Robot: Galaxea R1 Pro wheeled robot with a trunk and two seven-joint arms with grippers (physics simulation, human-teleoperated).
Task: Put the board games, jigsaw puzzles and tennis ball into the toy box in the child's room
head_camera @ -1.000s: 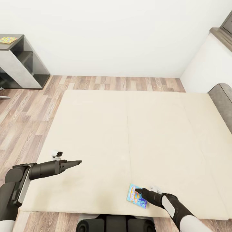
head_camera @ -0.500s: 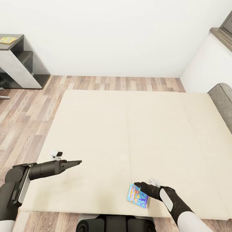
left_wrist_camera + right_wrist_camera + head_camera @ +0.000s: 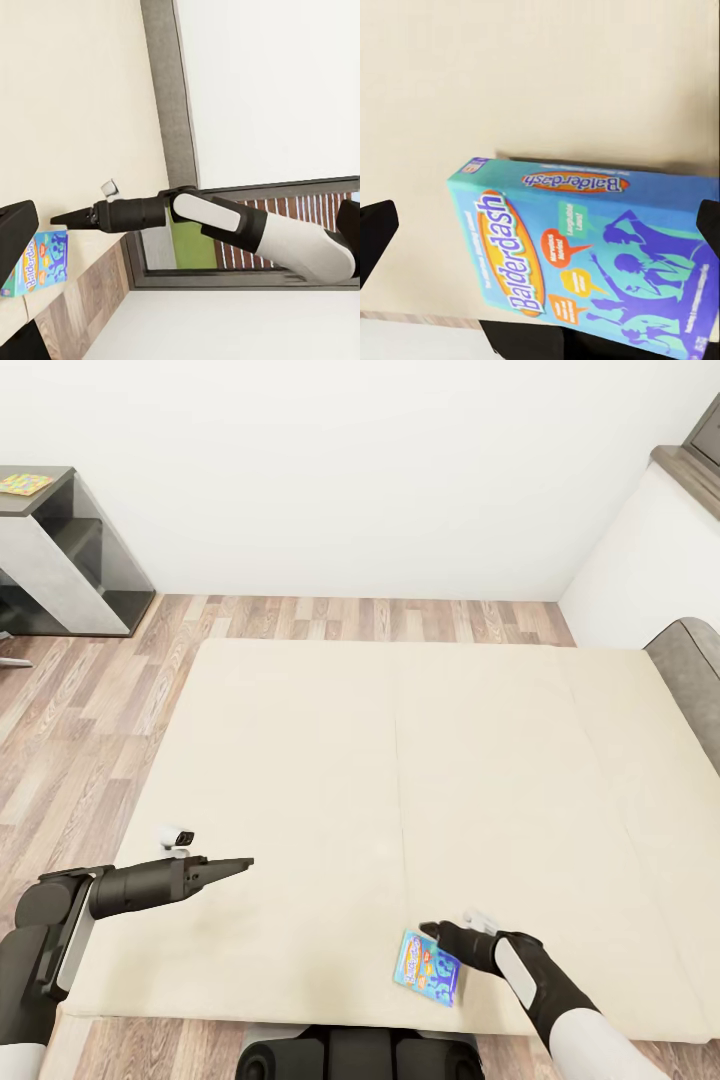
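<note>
Your right claw point(image 3: 432, 932) hangs low over the near edge of the bed point(image 3: 400, 760), just above the blue board game point(image 3: 428, 967). This box lies flat on the cream mattress, close to the near edge, with its cover up; in the right wrist view the box point(image 3: 585, 247) sits between the two dark fingertips point(image 3: 375, 232), which stand wide apart on both sides of it and do not touch it, so this claw is open.

Your left claw point(image 3: 240, 864) is held out over the left part of the mattress, well apart from the box, and its fingers stand wide apart, so it is open with nothing in it. From the left wrist view you see the right arm point(image 3: 225, 221) reaching across and the blue box point(image 3: 37, 262) on the mattress near it.

At the far left, by the wall, stands the dark grey low part of the desk point(image 3: 60, 510), and one jigsaw puzzle point(image 3: 24, 484) lies flat on its top. The floor point(image 3: 80, 690) around the bed is of wood planks.
</note>
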